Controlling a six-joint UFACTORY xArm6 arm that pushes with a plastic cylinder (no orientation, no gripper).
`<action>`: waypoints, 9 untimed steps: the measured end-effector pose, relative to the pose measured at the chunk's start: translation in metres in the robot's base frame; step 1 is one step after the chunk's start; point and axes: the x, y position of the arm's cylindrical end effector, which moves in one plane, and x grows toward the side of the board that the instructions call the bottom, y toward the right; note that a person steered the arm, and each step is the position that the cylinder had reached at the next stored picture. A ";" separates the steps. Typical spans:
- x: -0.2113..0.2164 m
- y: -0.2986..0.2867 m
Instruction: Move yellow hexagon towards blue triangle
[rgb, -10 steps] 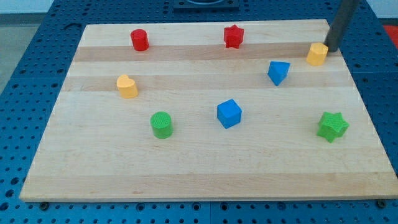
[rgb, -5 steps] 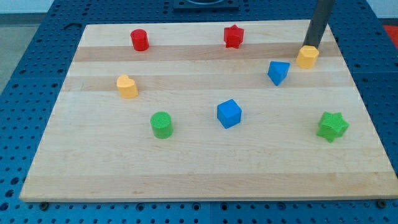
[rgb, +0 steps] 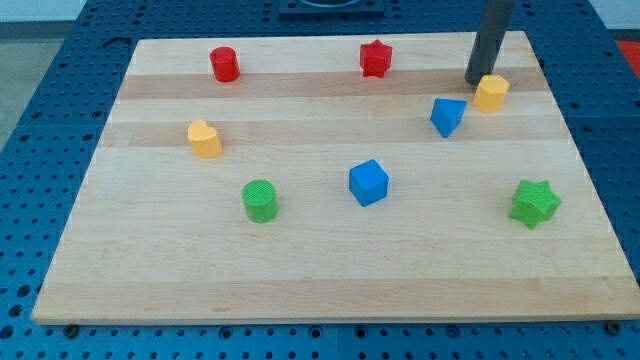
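The yellow hexagon (rgb: 491, 93) sits near the view's top right on the wooden board (rgb: 330, 260). The blue triangle (rgb: 447, 116) lies just to its lower left, a small gap apart. My tip (rgb: 477, 81) stands at the hexagon's upper left edge, touching or nearly touching it, above and right of the blue triangle.
Red cylinder (rgb: 225, 64) at the top left, red star (rgb: 375, 58) at the top middle. Yellow heart (rgb: 204, 139) at the left, green cylinder (rgb: 260, 200) below it. Blue cube (rgb: 368, 182) in the middle, green star (rgb: 534, 203) at the right.
My tip has moved left from the hexagon's right side to its upper left. The yellow hexagon has slid left, closer to the blue triangle.
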 end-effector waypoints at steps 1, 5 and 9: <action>-0.001 0.000; -0.004 0.012; -0.010 0.026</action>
